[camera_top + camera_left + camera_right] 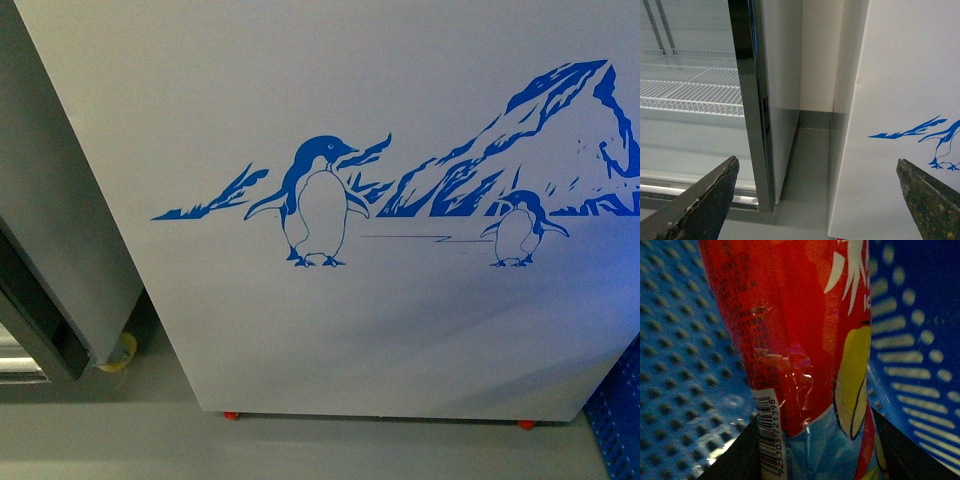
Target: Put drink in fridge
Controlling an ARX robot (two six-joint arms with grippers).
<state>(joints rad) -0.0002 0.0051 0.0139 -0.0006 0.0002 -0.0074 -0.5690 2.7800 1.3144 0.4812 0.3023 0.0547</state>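
The fridge (400, 330) fills the front view as a white panel with blue penguins and mountains and small red feet at its base; neither arm shows there. Its white side and part of the picture also appear as the fridge (900, 90) in the left wrist view. My left gripper (817, 172) is open, its dark fingers (710, 200) wide apart with nothing between them, facing the gap beside the fridge. In the right wrist view my right gripper (815, 440) is shut on the drink packet (800, 330), which has a red, blue and yellow label with a barcode.
A tall grey cooler (752, 100) with white wire shelves (685, 90) stands just left of the fridge, its grey side (60, 200) in the front view. A blue perforated crate (680, 365) surrounds the packet; its corner (620, 420) shows at the lower right. Grey floor (300, 450) runs below.
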